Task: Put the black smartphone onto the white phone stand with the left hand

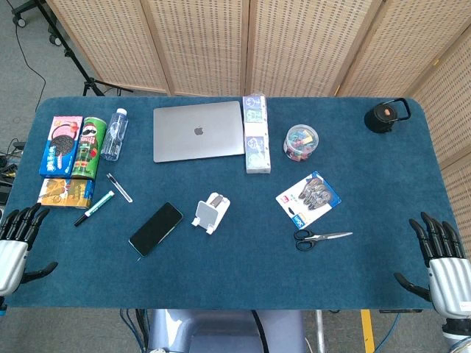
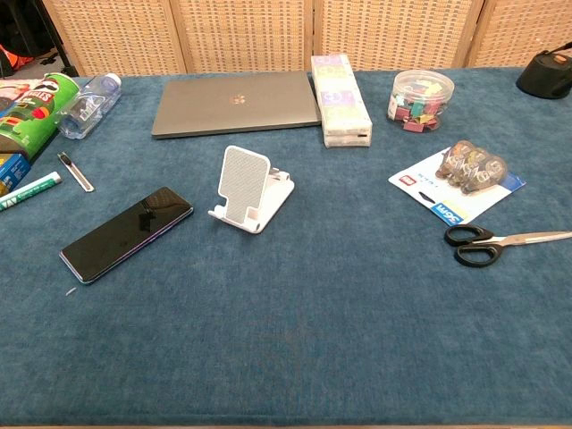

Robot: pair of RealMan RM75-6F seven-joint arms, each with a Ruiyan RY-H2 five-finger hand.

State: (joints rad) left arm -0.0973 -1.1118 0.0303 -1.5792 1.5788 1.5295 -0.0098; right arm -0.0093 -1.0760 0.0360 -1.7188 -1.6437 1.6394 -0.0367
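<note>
The black smartphone [image 1: 156, 229] [image 2: 127, 233] lies flat and face up on the blue table, just left of the white phone stand [image 1: 211, 212] [image 2: 250, 189]. The stand is upright with nothing on it. My left hand [image 1: 16, 243] hovers at the table's front-left corner, fingers spread and holding nothing, well to the left of the phone. At the front-right corner my right hand [image 1: 441, 261] is also spread and holds nothing. The chest view shows neither hand.
A closed laptop [image 1: 198, 131] lies behind the stand. Snack boxes, a Pringles can [image 1: 90, 147], a water bottle [image 1: 114, 134], a marker [image 1: 94, 208] and a pen sit at left. Scissors [image 1: 320, 237], a tape pack [image 1: 308, 195], a clip jar [image 1: 300, 142] and a black container [image 1: 385, 115] are at right.
</note>
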